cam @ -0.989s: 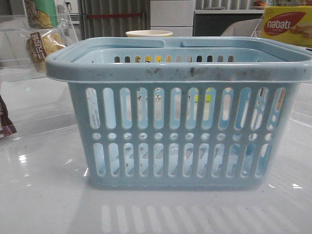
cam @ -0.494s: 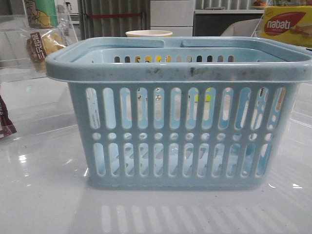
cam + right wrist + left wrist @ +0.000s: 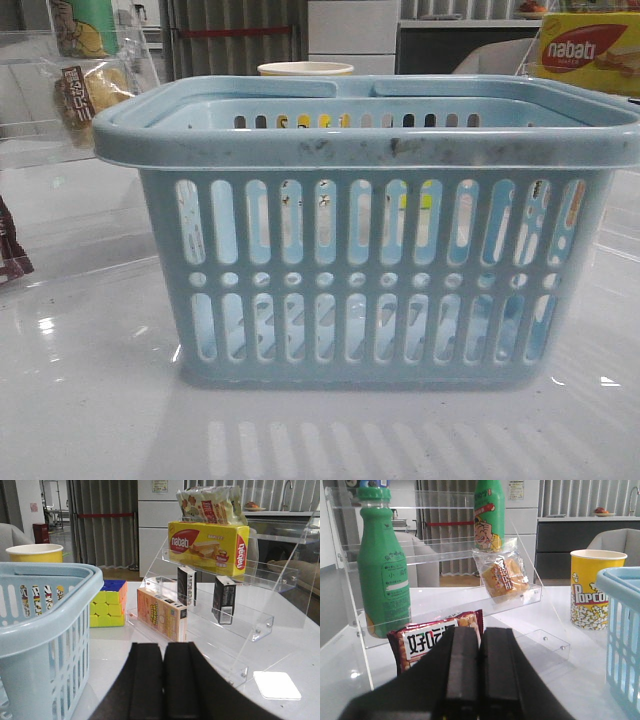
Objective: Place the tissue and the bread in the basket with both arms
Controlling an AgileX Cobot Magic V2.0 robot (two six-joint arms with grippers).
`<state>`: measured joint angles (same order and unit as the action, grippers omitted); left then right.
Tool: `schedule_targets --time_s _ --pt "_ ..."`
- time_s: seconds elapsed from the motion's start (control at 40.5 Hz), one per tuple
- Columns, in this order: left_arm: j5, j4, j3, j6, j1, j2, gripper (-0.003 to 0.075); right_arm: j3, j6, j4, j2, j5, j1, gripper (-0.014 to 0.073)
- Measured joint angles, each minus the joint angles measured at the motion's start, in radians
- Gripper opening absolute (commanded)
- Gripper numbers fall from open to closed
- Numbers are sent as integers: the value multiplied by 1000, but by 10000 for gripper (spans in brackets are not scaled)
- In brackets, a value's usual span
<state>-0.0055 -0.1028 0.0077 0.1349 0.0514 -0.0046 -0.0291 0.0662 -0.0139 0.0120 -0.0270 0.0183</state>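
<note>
Both my grippers are pressed shut and hold nothing, and the basket sits in the middle of the table.

In my front view the pale blue basket (image 3: 370, 230) fills most of the picture. The bread (image 3: 88, 92) is at about 10 o'clock from it, up on a clear shelf (image 3: 30, 100). My left gripper (image 3: 480, 670) has its two black fingers touching, with nothing between them. The bread sits at 12 o'clock from it on the shelf, under a green bottle (image 3: 488, 512). My right gripper (image 3: 163, 680) is closed flat too. Two small black packs stand on the clear rack (image 3: 240, 615) at about 1 o'clock from it, one tissue (image 3: 223, 600) on the right.
</note>
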Motion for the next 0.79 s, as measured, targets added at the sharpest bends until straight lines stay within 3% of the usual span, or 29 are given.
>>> schedule_targets --time_s 0.148,0.247,0.519,0.791 --pt "-79 0 -8 0 0 0 93 46 0 0 0 34 0 57" --pt "-58 0 -55 0 0 0 93 142 0 0 0 98 0 57" --pt "127 0 -365 0 0 30 93 434 0 0 -48 293 0 57" --pt "345 0 -654 0 0 230 93 690 1 0 -244 515 0 57"
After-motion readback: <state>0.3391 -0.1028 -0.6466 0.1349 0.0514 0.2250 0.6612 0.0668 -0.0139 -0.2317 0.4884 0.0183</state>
